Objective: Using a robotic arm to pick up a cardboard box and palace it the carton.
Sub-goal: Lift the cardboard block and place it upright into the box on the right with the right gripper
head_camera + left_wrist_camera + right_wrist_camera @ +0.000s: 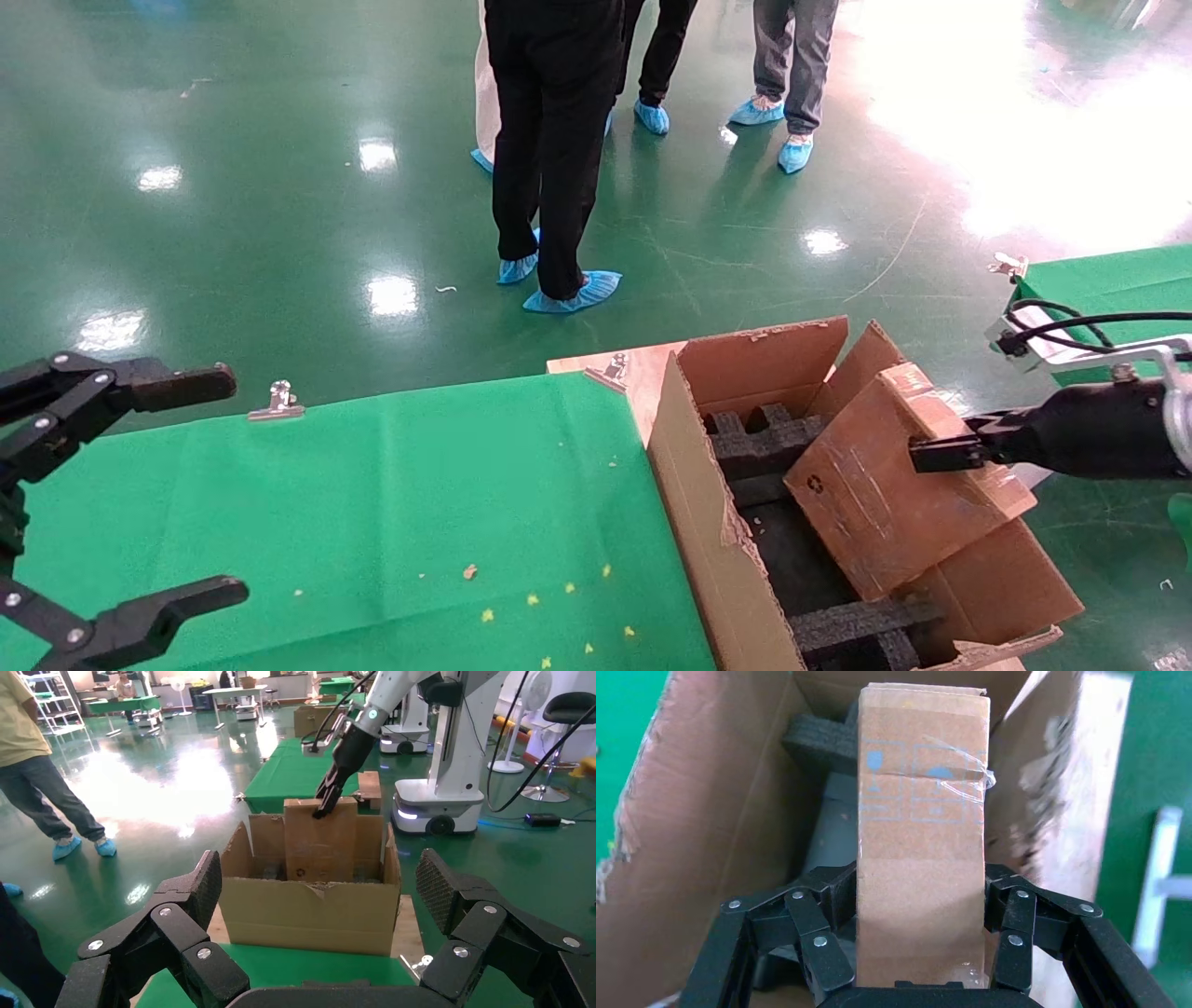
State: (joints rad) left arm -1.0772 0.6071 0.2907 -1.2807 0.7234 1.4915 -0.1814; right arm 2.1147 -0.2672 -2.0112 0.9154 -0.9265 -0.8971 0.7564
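My right gripper (931,455) is shut on the cardboard box (894,494), a small flat brown box with clear tape. The box hangs tilted, its lower end down inside the carton (694,503). In the right wrist view the fingers (835,892) press both broad sides of the cardboard box (921,846), above black foam (821,738) in the carton (701,832). The left wrist view shows the box (320,839) standing up out of the carton (309,913), held by the right gripper (325,808). My left gripper (219,485) is parked wide open over the green table.
A green cloth table (372,503) with metal clips (277,401) lies left of the carton. A wooden board (624,373) shows under the carton. Another green table (1108,284) stands at the right. People in blue shoe covers (559,140) stand on the floor beyond.
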